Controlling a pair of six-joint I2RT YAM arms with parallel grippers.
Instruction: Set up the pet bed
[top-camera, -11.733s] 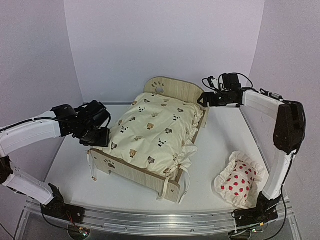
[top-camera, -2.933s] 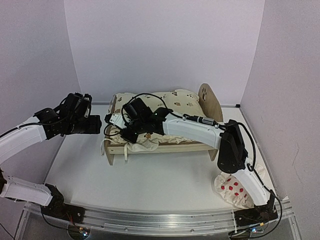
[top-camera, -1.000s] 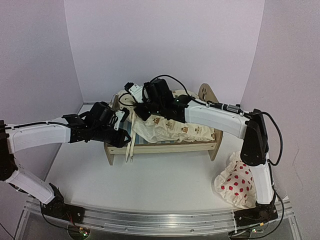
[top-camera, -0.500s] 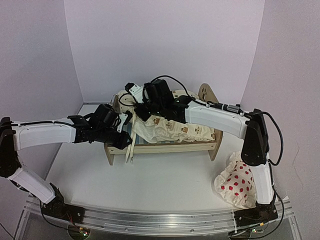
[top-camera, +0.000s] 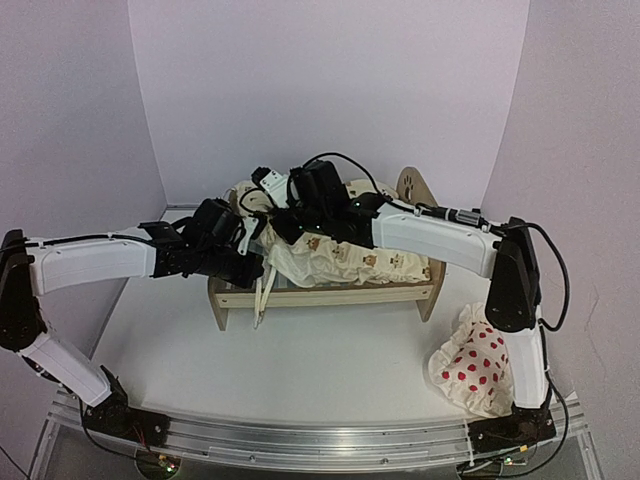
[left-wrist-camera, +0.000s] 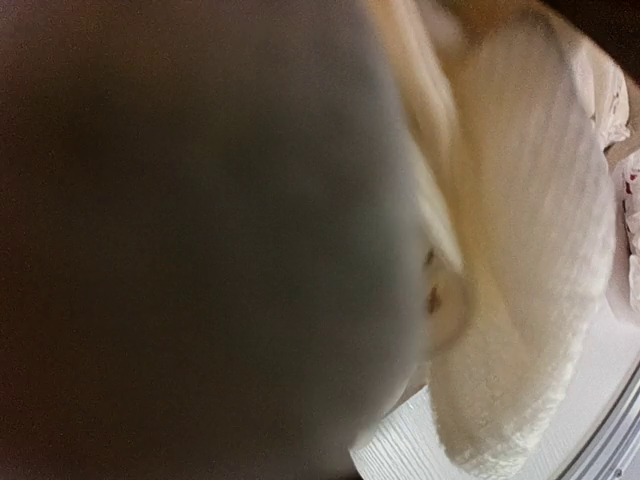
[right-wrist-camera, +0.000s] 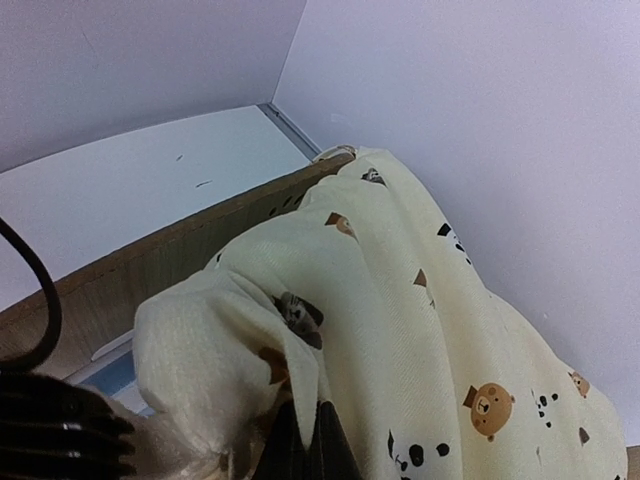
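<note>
Fixing: cushion (right-wrist-camera: 430, 300) on the pet bed (top-camera: 330, 295), which sits right under both hands
Right hand (right-wrist-camera: 305, 447): pinching bunched cushion cloth, lifted above the pet bed
Left hand (top-camera: 243, 264): clenched beside the cloth; grabbing anything? can't tell
Next, my guess: spread the cushion flat inside

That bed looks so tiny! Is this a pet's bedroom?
Probably not; it looks like a robot test booth. Plain walls box in a table, and two robot arms bolted to a metal rail work at the bed and cushion.
</note>
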